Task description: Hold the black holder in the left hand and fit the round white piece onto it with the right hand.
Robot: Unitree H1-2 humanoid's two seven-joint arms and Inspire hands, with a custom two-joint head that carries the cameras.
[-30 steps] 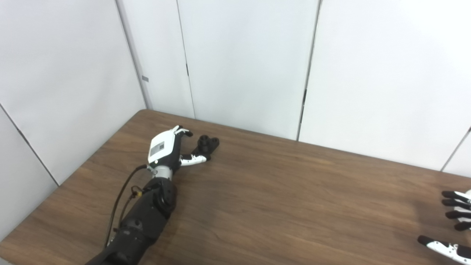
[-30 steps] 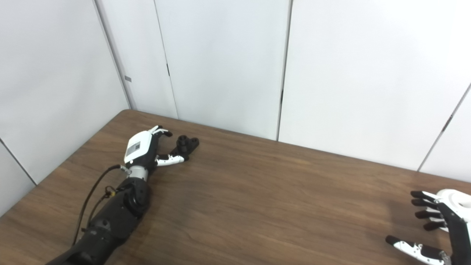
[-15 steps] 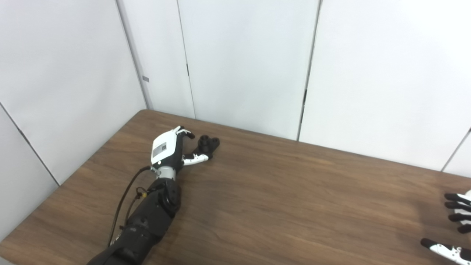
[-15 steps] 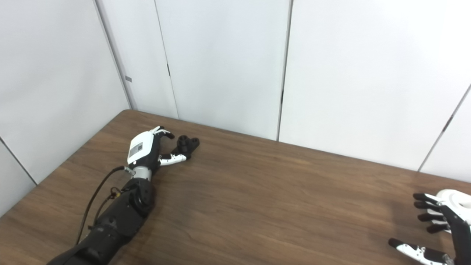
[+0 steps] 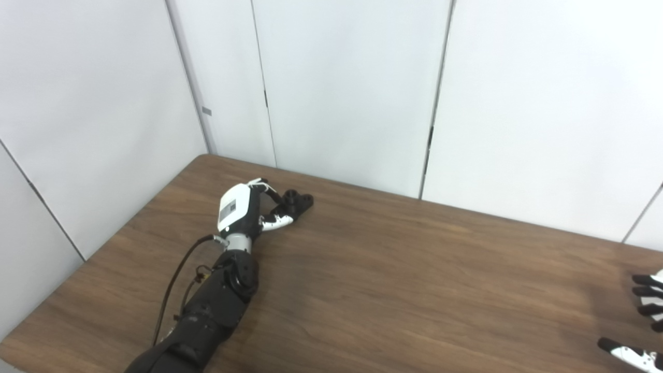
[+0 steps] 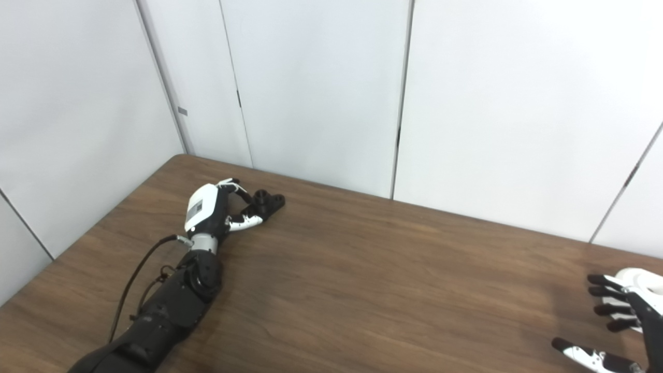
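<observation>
Near the table's [image 5: 393, 269] far-left corner, the left hand [image 5: 243, 210] curls its fingers around the black holder [image 5: 296, 202], whose long axis runs toward the far-right. At the right edge, the right hand [image 6: 621, 321] hovers, fingers spread, beside the round white piece [image 6: 642, 277].

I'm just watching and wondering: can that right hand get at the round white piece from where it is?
Probably yes. The right hand is open, with its fingers spread just in front of the round white piece, and nothing lies between them on the table.
</observation>
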